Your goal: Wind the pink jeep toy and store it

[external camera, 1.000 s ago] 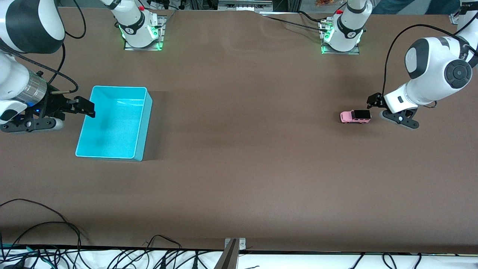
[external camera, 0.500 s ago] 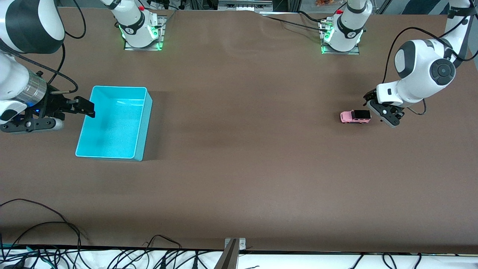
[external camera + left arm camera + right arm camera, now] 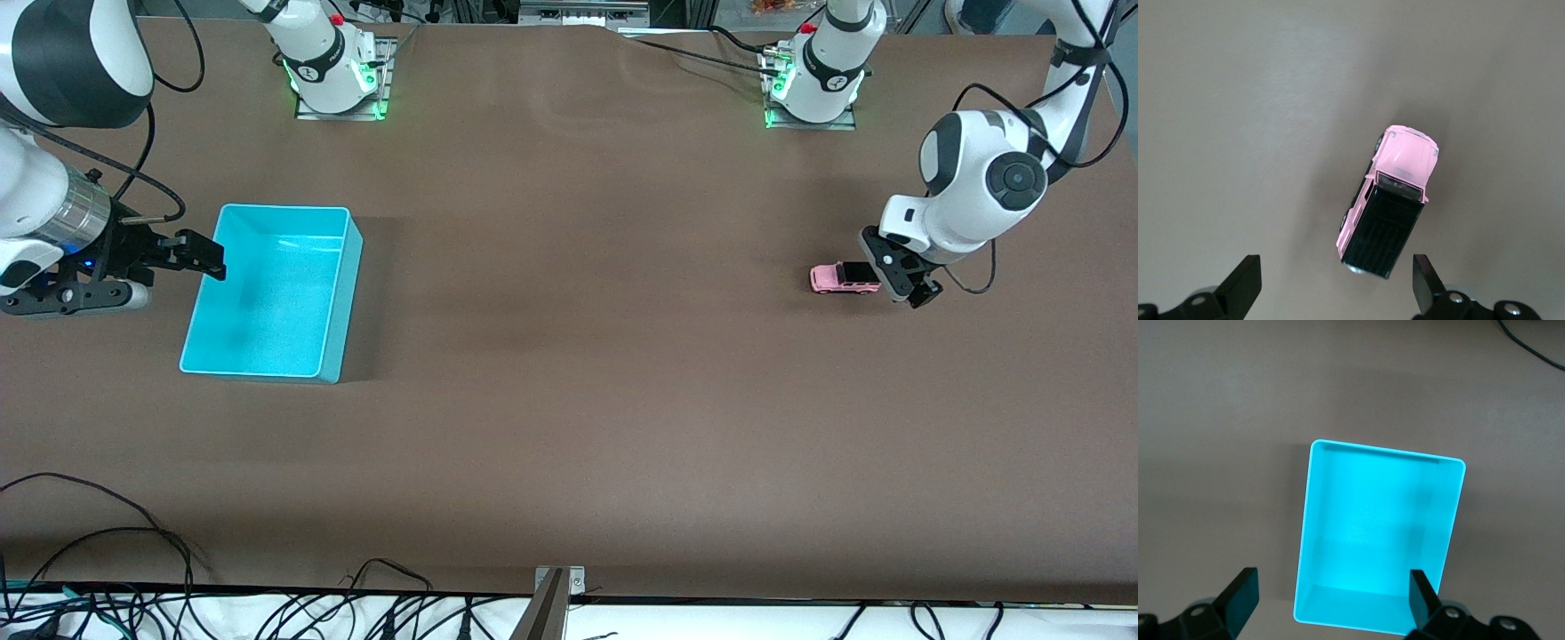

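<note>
The pink jeep toy (image 3: 845,277), pale pink with a black roof, stands on the brown table toward the left arm's end. My left gripper (image 3: 898,277) is open and empty, hanging just over the jeep's black-roofed end. In the left wrist view the jeep (image 3: 1388,200) lies between and a little ahead of the spread fingers (image 3: 1425,283), untouched. My right gripper (image 3: 200,255) is open and empty over the rim of the turquoise bin (image 3: 331,307) at the right arm's end; the right arm waits. The bin (image 3: 1318,520) lies in the middle of the right wrist view and holds nothing.
Both arm bases (image 3: 333,67) stand along the table's farthest edge. Black cables (image 3: 107,542) trail at the table's nearest edge by the right arm's end. A metal bracket (image 3: 556,582) sits at the middle of that edge.
My left gripper has swung in over the jeep's black-roofed end and turned as it came. The jeep, the bin and the right arm have not moved.
</note>
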Controlling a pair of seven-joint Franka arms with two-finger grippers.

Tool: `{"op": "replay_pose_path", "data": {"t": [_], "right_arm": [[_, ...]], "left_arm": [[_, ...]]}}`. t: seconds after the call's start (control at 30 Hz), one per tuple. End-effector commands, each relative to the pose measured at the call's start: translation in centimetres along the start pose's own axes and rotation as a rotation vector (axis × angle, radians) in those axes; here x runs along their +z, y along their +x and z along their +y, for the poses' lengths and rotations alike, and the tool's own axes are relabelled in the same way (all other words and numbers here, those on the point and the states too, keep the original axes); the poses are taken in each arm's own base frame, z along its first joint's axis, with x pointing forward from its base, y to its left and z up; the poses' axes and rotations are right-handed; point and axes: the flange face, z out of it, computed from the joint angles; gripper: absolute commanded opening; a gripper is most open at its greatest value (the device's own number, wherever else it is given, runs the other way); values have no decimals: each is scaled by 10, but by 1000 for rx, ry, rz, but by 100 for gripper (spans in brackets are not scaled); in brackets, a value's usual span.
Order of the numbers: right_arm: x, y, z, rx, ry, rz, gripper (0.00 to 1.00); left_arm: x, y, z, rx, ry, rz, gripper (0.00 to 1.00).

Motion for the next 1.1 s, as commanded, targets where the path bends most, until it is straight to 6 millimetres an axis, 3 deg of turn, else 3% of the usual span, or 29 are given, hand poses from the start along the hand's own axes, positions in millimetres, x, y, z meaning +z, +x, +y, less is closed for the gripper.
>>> {"op": "replay_pose_path", "data": {"t": [0.0,0.53,0.87,1.07], "right_arm": [[-3,-1,2,0,-2,7,100],[-3,-1,2,0,-2,7,100],[-4,-1,2,0,-2,9,100],[-3,-1,2,0,-2,7,100]], "left_arm": [[13,3,-5,100,23,-1,100],[52,6,-4,102,10,10,100],[51,6,-4,111,9,8,100],[34,7,-9,215,31,15,100]]}}
